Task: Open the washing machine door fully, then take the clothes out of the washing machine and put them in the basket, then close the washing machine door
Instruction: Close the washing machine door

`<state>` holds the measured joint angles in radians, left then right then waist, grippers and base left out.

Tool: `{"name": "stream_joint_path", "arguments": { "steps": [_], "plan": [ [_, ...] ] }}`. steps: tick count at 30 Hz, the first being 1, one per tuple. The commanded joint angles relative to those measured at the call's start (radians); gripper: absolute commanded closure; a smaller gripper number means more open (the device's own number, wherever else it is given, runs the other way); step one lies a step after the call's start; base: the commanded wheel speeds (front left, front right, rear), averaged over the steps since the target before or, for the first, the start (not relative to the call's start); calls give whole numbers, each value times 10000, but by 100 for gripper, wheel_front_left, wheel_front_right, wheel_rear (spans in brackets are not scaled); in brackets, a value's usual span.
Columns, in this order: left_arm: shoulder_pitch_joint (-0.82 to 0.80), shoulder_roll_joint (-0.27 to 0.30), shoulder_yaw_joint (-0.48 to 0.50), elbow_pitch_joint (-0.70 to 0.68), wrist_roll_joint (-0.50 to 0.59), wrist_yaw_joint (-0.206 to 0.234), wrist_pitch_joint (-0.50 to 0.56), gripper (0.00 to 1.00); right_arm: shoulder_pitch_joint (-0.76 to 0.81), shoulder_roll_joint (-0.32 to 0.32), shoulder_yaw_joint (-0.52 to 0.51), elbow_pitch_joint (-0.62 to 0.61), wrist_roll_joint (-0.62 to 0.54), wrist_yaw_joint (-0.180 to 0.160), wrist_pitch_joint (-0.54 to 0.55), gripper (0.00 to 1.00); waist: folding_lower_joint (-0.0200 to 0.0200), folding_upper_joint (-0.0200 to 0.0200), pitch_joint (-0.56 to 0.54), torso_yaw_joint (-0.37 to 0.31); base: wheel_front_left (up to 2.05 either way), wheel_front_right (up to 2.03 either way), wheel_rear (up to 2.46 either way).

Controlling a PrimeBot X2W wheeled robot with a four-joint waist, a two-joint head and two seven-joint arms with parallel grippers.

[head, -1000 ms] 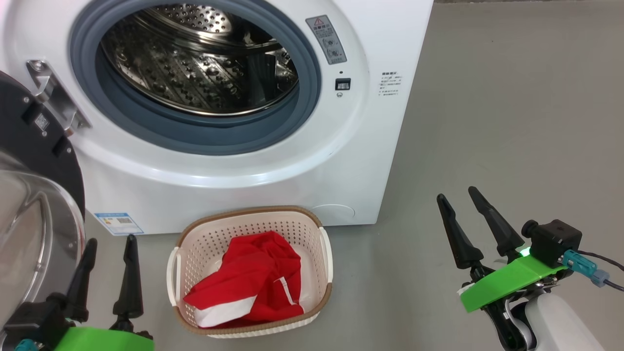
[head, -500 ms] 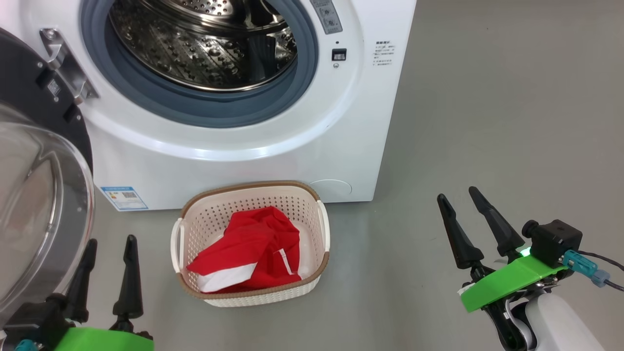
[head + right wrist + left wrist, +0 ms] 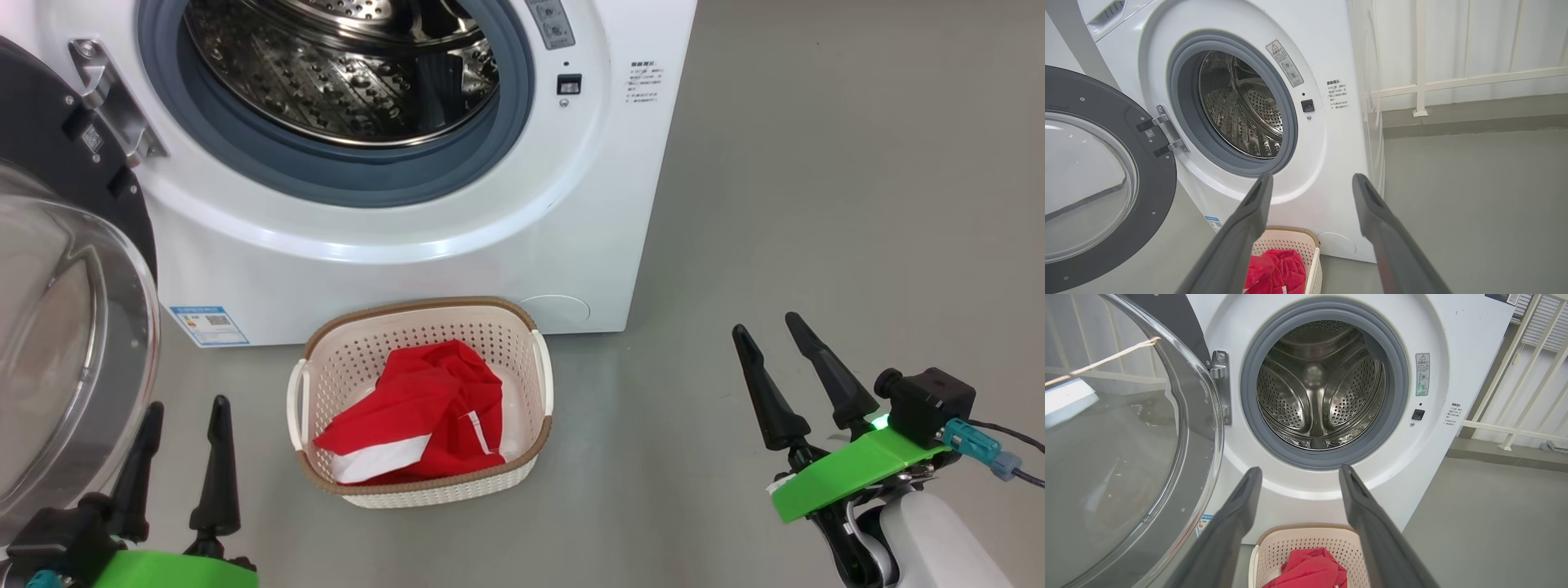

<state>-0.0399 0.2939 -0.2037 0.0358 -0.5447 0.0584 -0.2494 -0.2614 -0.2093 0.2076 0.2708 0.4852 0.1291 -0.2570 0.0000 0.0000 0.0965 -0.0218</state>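
Head view: top of washing machine cut by upper edge, upper part of drum gone w/ it. Left side of washing machine door runs off left edge. Floor of basket mostly hidden under clothes; can't tell no. of garments in the folds. Blue label & side print too small to read. Base of L gripper cut at bottom edge, same for forearm behind R gripper.
L wrist view: basket's near part cut by bottom edge, right side behind finger. Warning sticker text illegible.
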Motion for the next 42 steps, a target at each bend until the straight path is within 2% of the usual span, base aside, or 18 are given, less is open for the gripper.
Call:
{"name": "stream_joint_path", "arguments": {
  "steps": [1, 12, 17, 42],
  "plan": [
    [-140, 294, 350, -210, -11, 79, -99, 0, 25, -21, 129, -248, -74, 16, -48, 0, 0, 0, 0, 2, 0, 0, 0],
    [-168, 313, 308, -195, -5, 98, -103, 0, 32, -10, 112, -241, -81, 16, -48, 0, 0, 0, 5, 72, 0, 0, 0],
    [-206, 316, 255, -153, 13, 118, -102, 0, 48, 2, 87, -212, -88, 16, -48, 0, 0, 0, -57, 326, 0, 0, 0],
    [124, 251, 163, -107, 60, 612, -58, 0, 105, -236, 569, -16, 86, 16, -48, 0, 0, 0, -582, 2891, 0, 0, 0]
  ]
}}
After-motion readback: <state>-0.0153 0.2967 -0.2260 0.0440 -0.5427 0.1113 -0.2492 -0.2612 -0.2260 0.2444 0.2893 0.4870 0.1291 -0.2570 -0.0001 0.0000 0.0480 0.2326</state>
